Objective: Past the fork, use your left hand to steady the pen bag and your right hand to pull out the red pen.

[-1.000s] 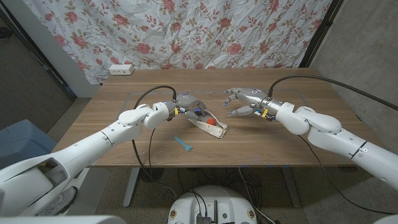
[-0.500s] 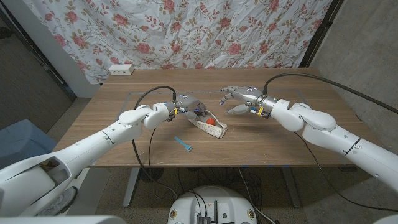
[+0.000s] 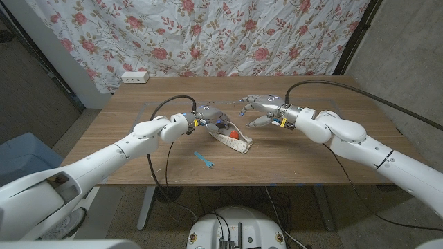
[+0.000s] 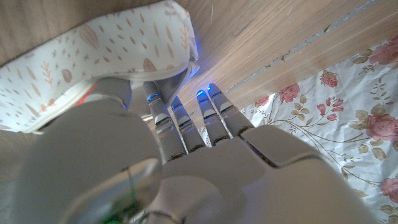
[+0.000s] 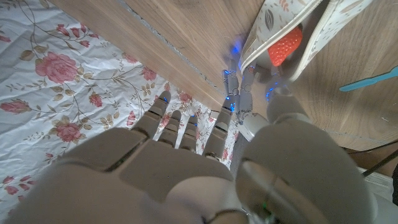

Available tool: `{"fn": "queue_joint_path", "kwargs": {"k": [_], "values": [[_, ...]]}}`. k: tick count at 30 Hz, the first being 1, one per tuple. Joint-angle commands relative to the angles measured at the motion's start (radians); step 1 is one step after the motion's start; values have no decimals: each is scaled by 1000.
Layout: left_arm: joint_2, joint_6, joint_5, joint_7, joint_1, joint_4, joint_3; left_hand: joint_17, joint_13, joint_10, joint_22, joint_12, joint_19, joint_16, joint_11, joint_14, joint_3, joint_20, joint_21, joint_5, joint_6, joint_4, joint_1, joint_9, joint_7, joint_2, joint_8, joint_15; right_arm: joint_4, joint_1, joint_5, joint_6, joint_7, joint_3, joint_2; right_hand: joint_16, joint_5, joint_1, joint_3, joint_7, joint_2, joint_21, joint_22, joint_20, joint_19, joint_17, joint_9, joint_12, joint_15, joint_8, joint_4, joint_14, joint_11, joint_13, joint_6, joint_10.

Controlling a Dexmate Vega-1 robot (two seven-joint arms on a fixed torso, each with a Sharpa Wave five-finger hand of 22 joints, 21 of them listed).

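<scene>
The pen bag (image 3: 232,141), white with a leaf print, lies open near the table's middle, past the blue fork (image 3: 203,161). A red tip (image 3: 236,135) shows in its mouth. My left hand (image 3: 210,117) holds the bag's left end, fingers on its rim. The left wrist view shows that hand (image 4: 186,155) with fingers against the bag's edge (image 4: 93,56). My right hand (image 3: 259,111) hovers just right of the bag, fingers spread, holding nothing. In the right wrist view, the right hand (image 5: 205,162) reaches toward the bag's mouth (image 5: 277,18) and the red tip (image 5: 285,46).
A white power strip (image 3: 135,77) lies at the table's back left corner. Black cables (image 3: 169,104) arch over each arm. A floral curtain (image 3: 208,34) hangs behind the table. The fork (image 5: 370,79) lies near the front edge.
My right hand has moved left, closer to the pen bag's open end. The left hand and the bag have stayed where they were.
</scene>
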Motion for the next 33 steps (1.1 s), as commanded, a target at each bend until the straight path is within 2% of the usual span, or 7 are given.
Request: {"fn": "queue_joint_path", "kwargs": {"k": [1,19,33], "values": [[-12,-20,2,1,-24,32,17,3,3,-2,1,0,-1,3,1,-3,-5,1,4,-1,2,-2,-6,3,2,3,5,-121,27,41,-47,36,14,-37,27,0,10,7,-2,1,-4,2,0,4,-4,4,2,-1,-1,-2,5,-8,-1,3,-7,-7],[-15,-17,8,-2,-26,26,27,3,3,-3,1,2,-1,4,1,-4,-11,1,5,-1,-1,-2,-10,3,1,6,4,-121,45,71,-66,37,65,-71,63,-4,14,25,-5,1,-5,-1,0,15,-22,3,2,-3,21,-9,5,-33,3,3,-17,-45],[-19,-30,6,0,-34,41,32,2,3,-3,1,3,-2,5,2,-5,-14,2,6,-1,-2,-2,-12,3,1,8,4,-120,95,105,-75,45,71,-105,96,-1,15,31,-6,1,-4,1,0,16,-26,3,2,-2,26,-15,7,-37,8,3,-25,-58]]}}
